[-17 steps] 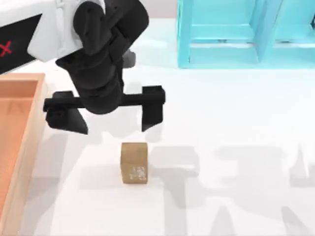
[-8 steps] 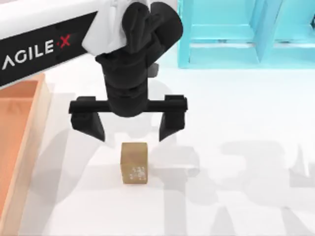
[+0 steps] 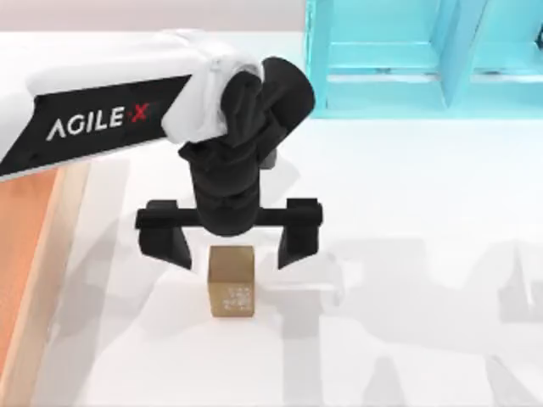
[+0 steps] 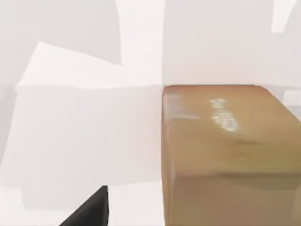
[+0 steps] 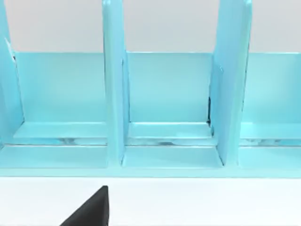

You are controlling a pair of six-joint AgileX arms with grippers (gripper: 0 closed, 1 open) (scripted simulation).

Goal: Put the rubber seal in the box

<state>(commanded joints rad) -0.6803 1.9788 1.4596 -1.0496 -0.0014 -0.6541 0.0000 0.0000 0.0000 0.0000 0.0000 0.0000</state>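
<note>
Left gripper (image 3: 229,246) hanging directly over far end of rubber seal (image 3: 232,281), fingers spread wide, one dark finger (image 3: 166,244) at seal's 9 o'clock, other at its 3 o'clock, both clear of block, nothing grasped. Seal sitting on white table (image 3: 407,254) just below centre of top view, tan-brown, whitish speckled mark on face toward 6 o'clock. Box (image 3: 34,254) at 9 o'clock edge of table, light rim and orange-brown floor, well apart from seal. White AgileX arm reaching in from 9–10 o'clock across box's far corner. Turquoise frame (image 3: 424,59) at 1 o'clock, against back edge. Left wrist view: seal (image 4: 230,155) large and close, pale speckled streak on upper face, dark fingertip (image 4: 89,209) beside it, not touching. Right wrist view: turquoise frame (image 5: 150,108) with upright dividers, one dark fingertip (image 5: 89,209) of right gripper at frame edge; open or clenched — cannot tell.
</note>
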